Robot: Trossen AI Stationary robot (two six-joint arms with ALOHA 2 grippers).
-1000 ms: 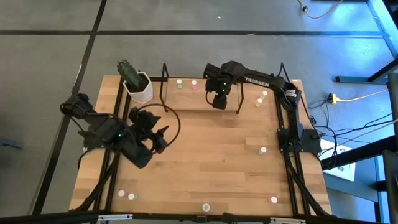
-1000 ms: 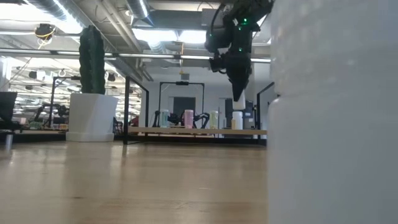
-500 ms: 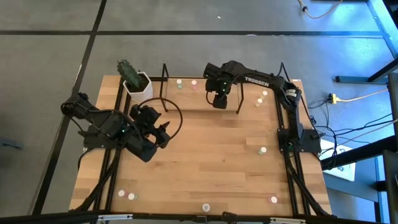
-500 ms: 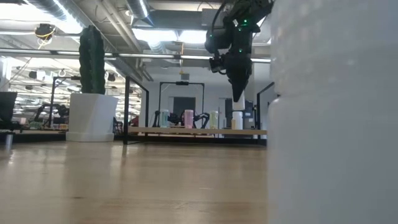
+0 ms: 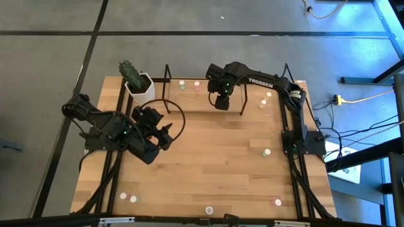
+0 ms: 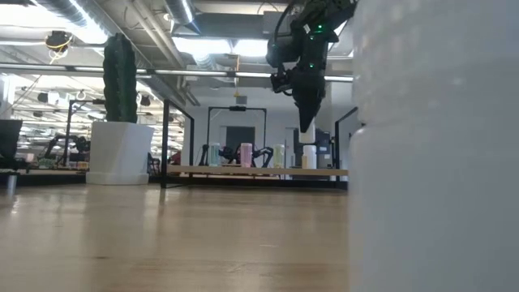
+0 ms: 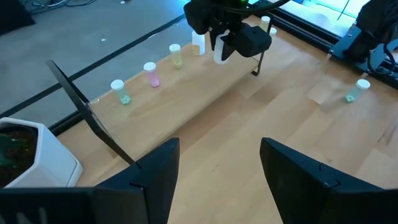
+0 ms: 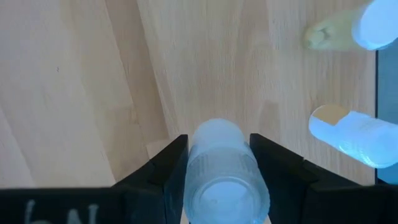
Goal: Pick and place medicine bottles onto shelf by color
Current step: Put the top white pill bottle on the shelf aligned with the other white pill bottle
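**Right claw holds a bottle over the shelf**

The right claw (image 5: 221, 103) hangs above the shelf (image 5: 208, 104) at the table's (image 5: 214, 164) far edge, fingers clamped on a whitish, ribbed bottle (image 8: 219, 168). Two bottles (image 8: 354, 134) stand just beside it on the shelf floor. The left claw (image 5: 165, 134) waits half open over the table's bare left middle, well apart from everything.
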